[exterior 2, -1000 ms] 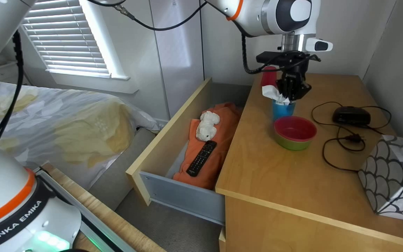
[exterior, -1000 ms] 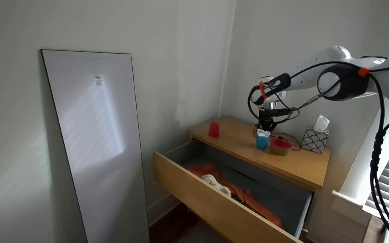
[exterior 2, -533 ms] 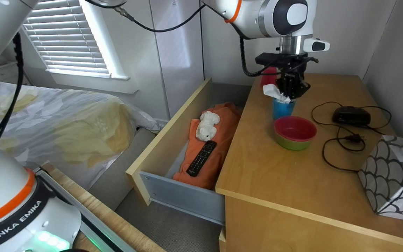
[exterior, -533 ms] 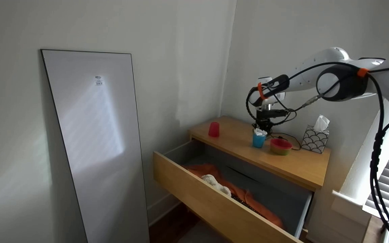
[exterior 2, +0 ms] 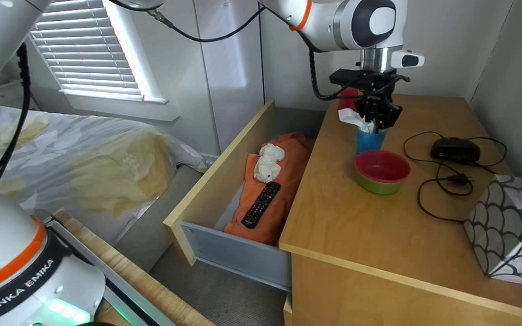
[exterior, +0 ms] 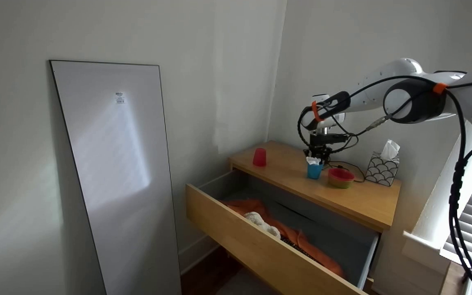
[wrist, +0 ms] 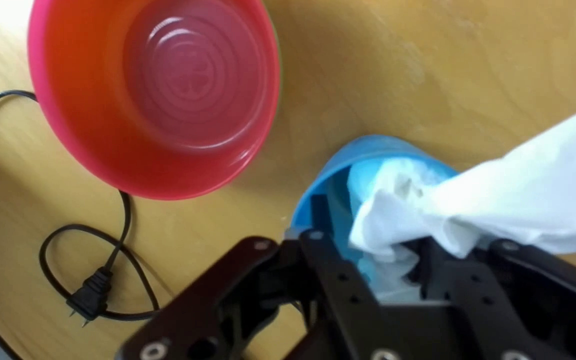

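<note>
firstly, dresser [exterior 2: 333, 226], pale wood: most pieces are carried on its top; below its front edge a drawer [exterior 2: 238, 256] is seen pulled out.

gripper [wrist: 370, 240], black: pointed downward above the dresser top, nearer the front edge than the back. jaws are parted, a gap being shown between the fingers [wrist: 340, 280]; no firm pinch is judged to be taken.

tissue box [exterior 2: 496, 226], scale-patterned: placed near a back corner.

bowl [exterior 2: 381, 186], red inside, green outside: set nearer the front edge than the back.

blue cup [exterior 2: 369, 144]: stood near the bowl, apart from it, likewise nearer the front edge. thin plastic is supposed; a light, easily tipped piece, best taken by its rim or upper wall. whether the fingertips are held over its mouth or just inside cannot be told.

red cup [exterior: 259, 157]: stood by the front edge, near the corner farthest from the tissue box.

white tissue [wrist: 488, 205]: bunched in the blue cup's mouth, a loose tail flared over the rim toward the front edge; one fingertip is overlain. it is judged almost weightless, limp, not slippery, easily torn. hold is best taken lightly at the bunched folds, where more layers are offered than at the tail; if the rim were caught as well, the cup could be dragged.

plug [wrist: 88, 295], black: laid between the bowl and the back edge.
</note>
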You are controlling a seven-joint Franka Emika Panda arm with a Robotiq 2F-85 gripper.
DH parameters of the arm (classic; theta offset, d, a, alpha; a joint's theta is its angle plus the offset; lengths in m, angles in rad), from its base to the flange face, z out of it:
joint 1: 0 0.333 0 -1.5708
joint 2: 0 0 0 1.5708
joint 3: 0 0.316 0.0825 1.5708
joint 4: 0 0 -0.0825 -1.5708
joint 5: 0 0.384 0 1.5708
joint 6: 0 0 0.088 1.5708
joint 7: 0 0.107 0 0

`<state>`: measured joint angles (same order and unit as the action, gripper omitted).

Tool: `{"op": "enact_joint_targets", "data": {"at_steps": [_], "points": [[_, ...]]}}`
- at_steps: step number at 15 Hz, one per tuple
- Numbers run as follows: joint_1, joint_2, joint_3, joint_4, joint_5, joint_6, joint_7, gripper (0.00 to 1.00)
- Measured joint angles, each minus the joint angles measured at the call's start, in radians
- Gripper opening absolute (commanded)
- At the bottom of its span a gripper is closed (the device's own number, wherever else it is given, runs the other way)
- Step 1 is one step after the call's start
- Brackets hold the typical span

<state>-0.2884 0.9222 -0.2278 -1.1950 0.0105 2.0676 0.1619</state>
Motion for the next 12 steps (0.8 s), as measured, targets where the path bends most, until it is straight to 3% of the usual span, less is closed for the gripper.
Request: {"op": "enact_joint_targets", "data": {"at_steps": [6, 12], "points": [[0.004, -0.013, 0.015, 0.0, 0.001, 0.034, -0.001, 0.39], [0.003, -0.043, 0.027, -0.013, 0.007, 0.059, -0.001, 0.39]]}}
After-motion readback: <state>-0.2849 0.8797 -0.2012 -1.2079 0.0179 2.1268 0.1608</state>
